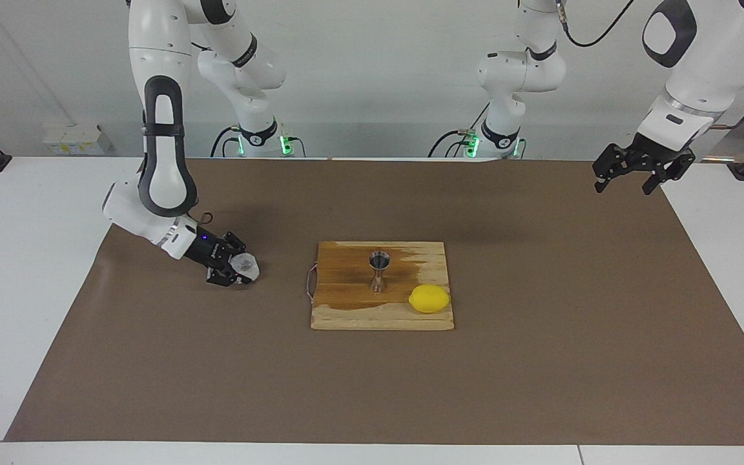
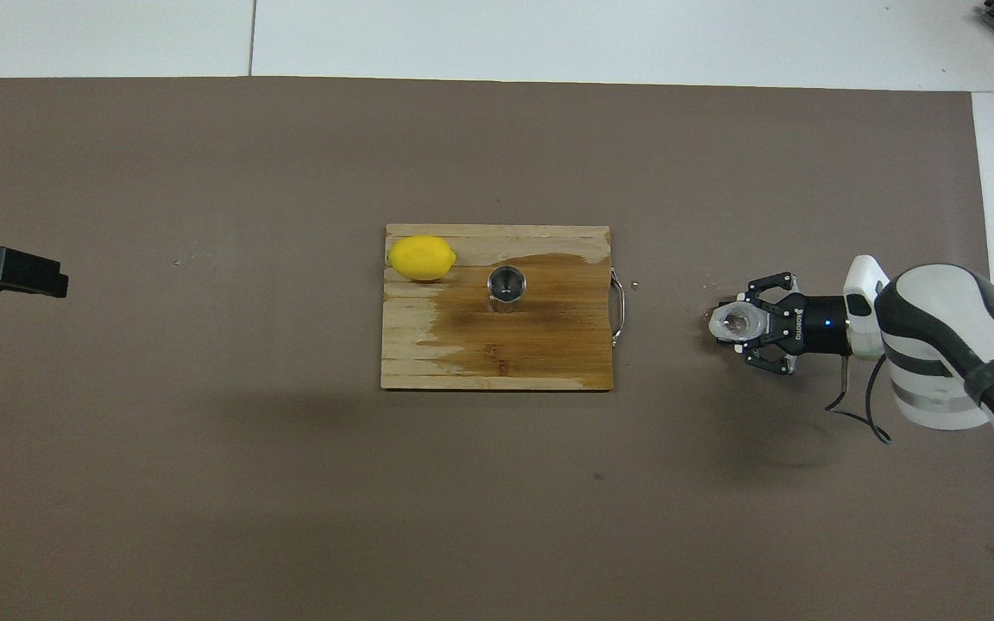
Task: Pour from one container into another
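Observation:
The small translucent whitish cup [image 1: 245,266] [image 2: 733,321] stands low on the brown mat, toward the right arm's end of the table and apart from the wooden board. My right gripper [image 1: 237,269] [image 2: 740,323] reaches in slanting down toward the mat, its fingers closed around the cup's wall. The shiny steel hourglass jigger [image 1: 379,271] [image 2: 506,285] stands upright near the middle of the board. My left gripper [image 1: 630,183] [image 2: 22,272] hangs open and empty above the mat's edge at the left arm's end, waiting.
The wooden board [image 1: 346,313] [image 2: 462,358] with a wire handle lies mid-table and has a dark wet patch around the jigger. A yellow lemon [image 1: 429,298] [image 2: 421,258] sits on its corner. Small droplets [image 2: 707,287] speckle the mat near the cup.

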